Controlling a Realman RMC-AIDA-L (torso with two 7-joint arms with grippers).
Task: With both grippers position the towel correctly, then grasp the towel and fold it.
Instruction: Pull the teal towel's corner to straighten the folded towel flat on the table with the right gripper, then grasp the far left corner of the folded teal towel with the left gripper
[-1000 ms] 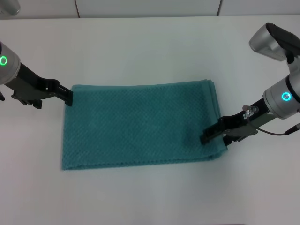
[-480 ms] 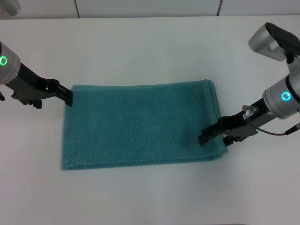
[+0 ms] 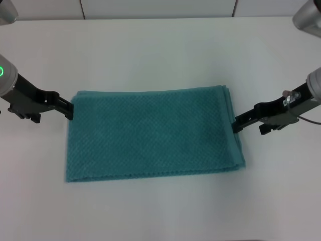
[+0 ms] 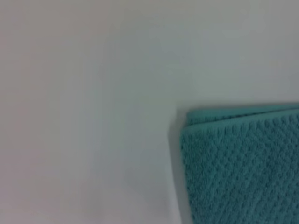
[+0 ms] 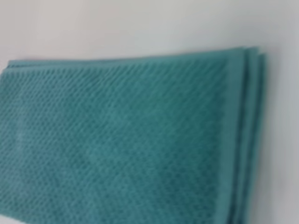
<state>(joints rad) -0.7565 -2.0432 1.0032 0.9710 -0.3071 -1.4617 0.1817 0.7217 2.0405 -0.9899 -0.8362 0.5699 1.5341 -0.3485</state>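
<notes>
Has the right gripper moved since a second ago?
Yes. The right gripper pulled off the towel toward the robot's right and farther back, now at its right edge.

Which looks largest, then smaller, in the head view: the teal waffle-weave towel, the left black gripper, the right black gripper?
1. Teal waffle-weave rectangular towel, by far the largest.
2. Left black metal gripper and right black metal gripper: they look alike in size, so I leave them unranked; both arms are partly cut off at the view's edges.

teal-green rectangular waffle-weave towel point(image 3: 153, 133): folded in layers, lying flat on the white counter point(image 3: 160, 55), stacked edges showing at its right side.
</notes>
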